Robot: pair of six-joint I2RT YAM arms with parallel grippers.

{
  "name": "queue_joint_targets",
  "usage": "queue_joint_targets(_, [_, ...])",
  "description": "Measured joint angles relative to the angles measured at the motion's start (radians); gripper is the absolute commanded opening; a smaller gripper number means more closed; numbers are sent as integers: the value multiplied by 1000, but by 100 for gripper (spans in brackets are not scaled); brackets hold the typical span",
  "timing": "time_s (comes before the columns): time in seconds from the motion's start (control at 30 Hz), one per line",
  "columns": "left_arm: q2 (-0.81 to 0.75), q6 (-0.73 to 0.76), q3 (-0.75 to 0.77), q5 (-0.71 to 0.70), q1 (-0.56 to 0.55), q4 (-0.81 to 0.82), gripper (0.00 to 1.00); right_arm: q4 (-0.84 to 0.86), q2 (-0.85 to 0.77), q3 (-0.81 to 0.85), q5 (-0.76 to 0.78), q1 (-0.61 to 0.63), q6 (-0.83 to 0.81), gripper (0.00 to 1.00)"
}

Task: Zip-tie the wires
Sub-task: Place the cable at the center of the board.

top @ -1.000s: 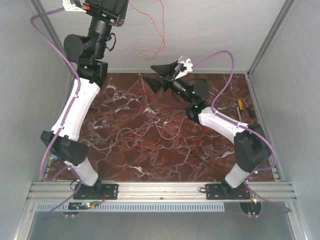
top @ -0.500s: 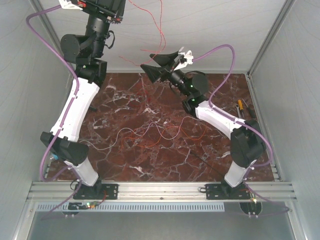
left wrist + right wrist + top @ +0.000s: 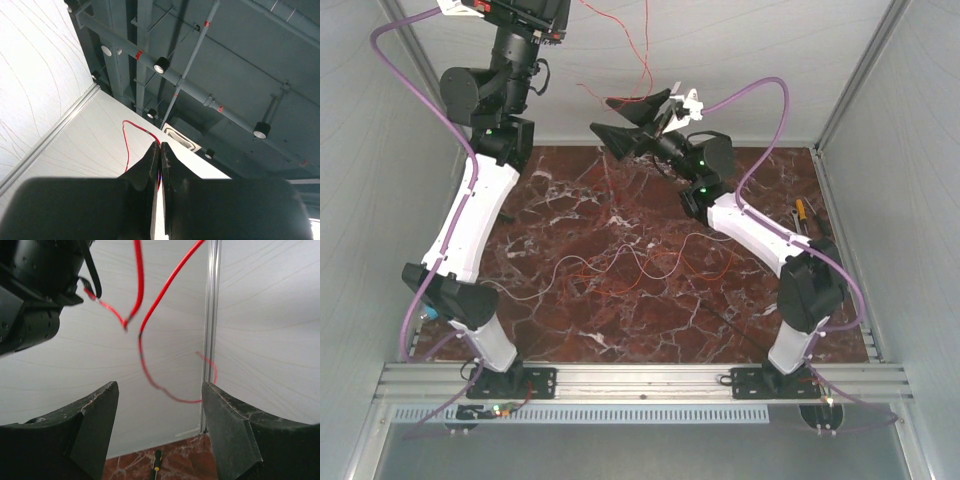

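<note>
Red wires (image 3: 125,147) clamped in left gripper (image 3: 160,148), loops dangling before wide-spread right gripper (image 3: 159,390)

Wires partly on the bench, partly in the air

A loose tangle of the wires (image 3: 620,265) lies on the middle of the bench (image 3: 570,200). Further strands hang high at the back, running from the left pincer (image 3: 160,152) up at the far left down to just in front of the right pincer (image 3: 620,122), which is raised above the bench's far edge. The zip tie (image 3: 735,327) lies toward the near right corner. A screwdriver (image 3: 801,215) lies at the right edge.
</note>
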Motion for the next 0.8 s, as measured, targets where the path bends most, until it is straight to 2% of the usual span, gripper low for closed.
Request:
queue_joint_targets(0.13, [0, 0, 0, 0, 0, 0, 0, 0, 24, 65, 16, 0, -4, 61])
queue_joint_targets(0.17, [0, 0, 0, 0, 0, 0, 0, 0, 28, 71, 19, 0, -6, 55])
queue_joint_targets(0.2, [0, 0, 0, 0, 0, 0, 0, -1, 30, 74, 22, 0, -7, 45])
queue_joint_targets(0.3, [0, 1, 0, 0, 0, 0, 0, -3, 32, 73, 23, 1, -10, 3])
queue_joint_targets(0.33, [0, 1, 0, 0, 0, 0, 0, -5, 32, 73, 23, 1, -14, 0])
queue_joint_targets(0.47, [0, 3, 0, -3, 0, 0, 0, -3, 29, 50, 18, 6, -10, 0])
queue_joint_targets(0.67, [-4, 9, -10, -11, 0, 0, 0, -27, -42, -105, 30, 10, -8, 0])
queue_joint_targets(0.8, [-65, 21, -127, -10, 0, -3, 0, -92, -136, -198, 89, 3, -19, 0])
